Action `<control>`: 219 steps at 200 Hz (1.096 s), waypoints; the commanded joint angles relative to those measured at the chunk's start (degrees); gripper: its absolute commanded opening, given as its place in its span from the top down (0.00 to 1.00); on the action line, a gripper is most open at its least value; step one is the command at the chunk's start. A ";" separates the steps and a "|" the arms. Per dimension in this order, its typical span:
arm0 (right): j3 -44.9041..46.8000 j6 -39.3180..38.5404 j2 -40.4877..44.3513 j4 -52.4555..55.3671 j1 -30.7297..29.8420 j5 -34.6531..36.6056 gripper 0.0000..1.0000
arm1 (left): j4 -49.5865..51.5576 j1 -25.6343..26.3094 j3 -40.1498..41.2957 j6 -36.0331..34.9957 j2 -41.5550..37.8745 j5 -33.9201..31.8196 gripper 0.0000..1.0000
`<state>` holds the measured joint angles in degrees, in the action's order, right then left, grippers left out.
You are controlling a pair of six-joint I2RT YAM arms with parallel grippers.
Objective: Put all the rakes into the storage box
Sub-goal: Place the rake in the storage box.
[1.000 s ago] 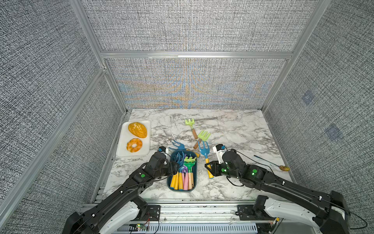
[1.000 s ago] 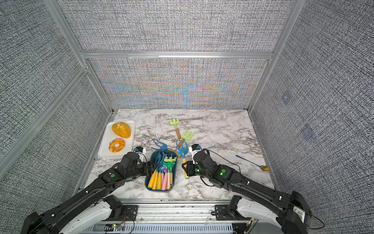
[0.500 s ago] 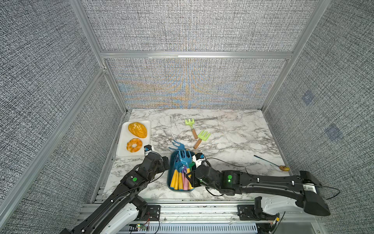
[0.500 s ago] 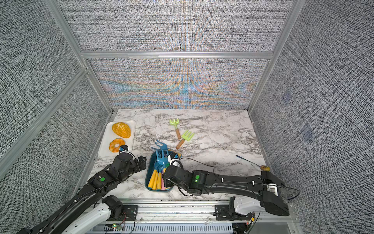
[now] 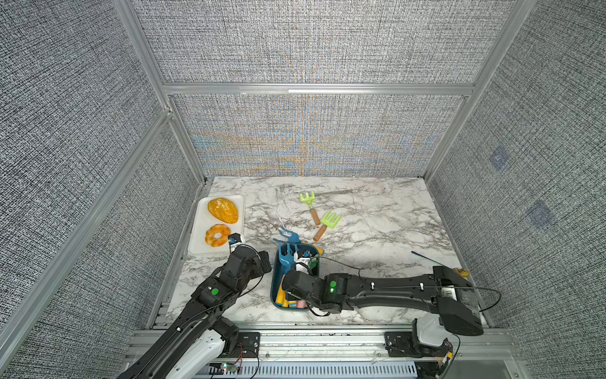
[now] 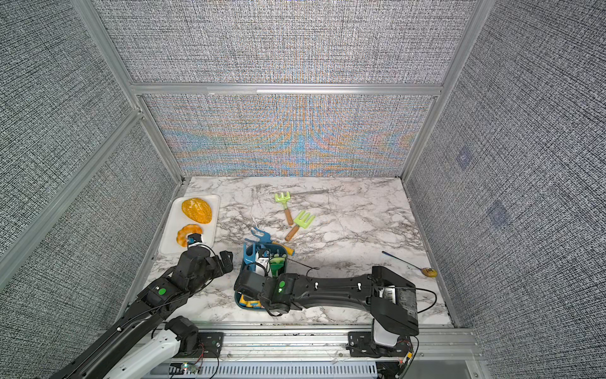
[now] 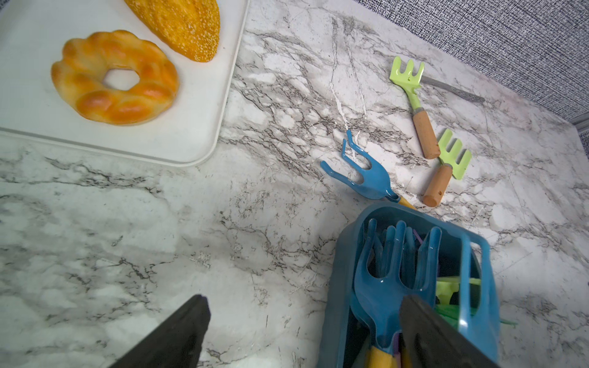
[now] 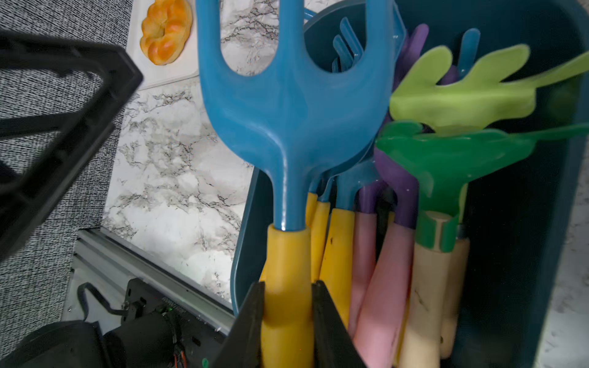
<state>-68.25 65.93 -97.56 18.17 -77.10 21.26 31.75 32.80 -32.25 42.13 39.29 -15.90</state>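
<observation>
Right wrist view, lower centre: the right gripper (image 8: 288,286) is clamped on the blue rake (image 8: 287,121) by its yellow handle, above the storage box (image 8: 516,286) near its left wall. To finish well, I judge it should shift inward over the stacked tools (image 8: 382,255), lower, then release. The rake's long axis runs bottom to top of frame, tines uppermost. Beyond, the left gripper (image 7: 304,301) stands wide apart and empty.

A white, grey-veined marble counter (image 5: 377,262) is shown. A white tray (image 5: 201,216) is laid at its left edge, and the storage box (image 5: 274,285) is set near the front. A blue rake (image 5: 288,233) is laid just beyond the box's far end. Farther back, a far green rake (image 5: 311,206) and a near green rake (image 5: 329,221) are placed just beside each other. A thin grey metal strip (image 5: 334,192) is laid against the far one's head. A blue stick (image 5: 433,260) is left near the right edge.
</observation>
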 commanded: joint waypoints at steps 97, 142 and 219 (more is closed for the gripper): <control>-2.28 0.90 -5.45 3.93 2.29 0.41 0.76 | -0.93 -0.89 0.88 -1.23 0.45 2.08 0.02; -1.71 0.09 -1.77 3.80 2.05 1.20 0.50 | -2.25 -0.89 0.96 -1.17 3.65 4.55 0.02; 0.39 -8.16 9.06 2.99 5.37 2.66 0.28 | -5.80 -0.89 -1.80 -2.14 11.13 9.29 0.02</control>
<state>-69.06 62.59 -91.24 21.15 -73.87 22.92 28.93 32.05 -32.64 40.51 48.27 -8.62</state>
